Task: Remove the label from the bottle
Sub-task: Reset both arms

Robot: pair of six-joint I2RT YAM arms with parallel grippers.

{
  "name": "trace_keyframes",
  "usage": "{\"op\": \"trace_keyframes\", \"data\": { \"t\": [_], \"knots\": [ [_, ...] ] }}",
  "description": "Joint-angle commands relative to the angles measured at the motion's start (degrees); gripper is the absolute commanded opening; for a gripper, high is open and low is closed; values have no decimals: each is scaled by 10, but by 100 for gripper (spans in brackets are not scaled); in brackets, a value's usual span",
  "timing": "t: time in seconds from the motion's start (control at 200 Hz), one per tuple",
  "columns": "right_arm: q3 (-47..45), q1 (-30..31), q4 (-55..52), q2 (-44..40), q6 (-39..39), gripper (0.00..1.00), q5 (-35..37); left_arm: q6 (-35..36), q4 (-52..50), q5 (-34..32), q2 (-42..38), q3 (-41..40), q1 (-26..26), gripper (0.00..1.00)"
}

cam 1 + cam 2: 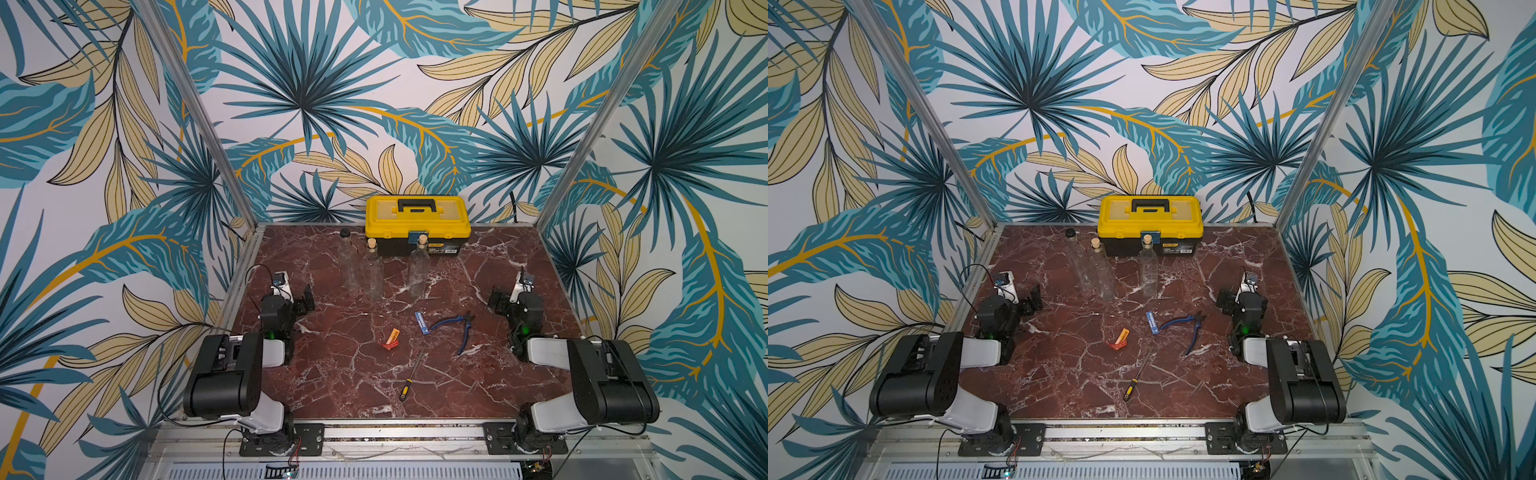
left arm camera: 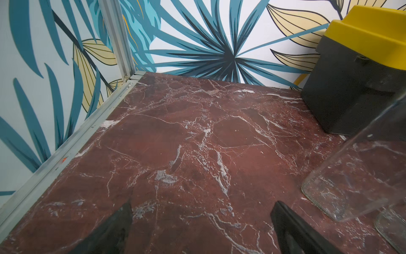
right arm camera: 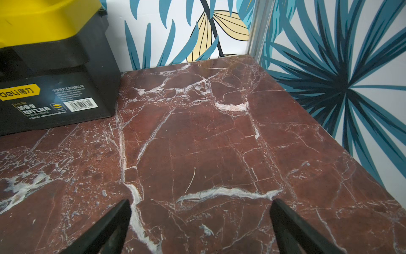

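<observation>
Three clear glass bottles stand in front of the toolbox: a black-capped bottle (image 1: 347, 262) (image 1: 1079, 266) and two corked ones (image 1: 372, 272) (image 1: 418, 270). I make out no label on any of them. A blue label-like strip (image 1: 422, 323) and an orange-red one (image 1: 391, 338) lie flat on the marble table (image 1: 332, 374). My left gripper (image 1: 307, 297) (image 2: 202, 211) hovers open near the left edge, with the base of a bottle (image 2: 356, 171) beside it. My right gripper (image 1: 496, 301) (image 3: 201, 209) is open over bare marble at the right.
A yellow and black toolbox (image 1: 417, 224) (image 3: 55, 66) sits against the back wall. Blue-handled pliers (image 1: 457, 328) lie right of the blue strip. A screwdriver (image 1: 409, 380) lies nearer the front. Patterned walls and aluminium rails enclose the table.
</observation>
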Motion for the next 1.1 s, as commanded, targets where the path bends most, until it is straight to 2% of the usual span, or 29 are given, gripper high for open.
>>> {"op": "trace_keyframes", "data": {
  "t": [0.0, 0.17, 0.29, 1.096],
  "knots": [
    [1, -1, 16, -6, -3, 99, -5, 12, 19, -6, 3, 8, -4, 100],
    [1, -1, 16, -7, -3, 100, -5, 19, 19, 1, 5, 10, -6, 100],
    [1, -1, 16, -6, -3, 100, -5, 44, 19, 52, 15, 19, -9, 100],
    [1, 0, 16, -6, -3, 99, -5, 43, 17, 43, 14, 19, -11, 99]
  ]
}}
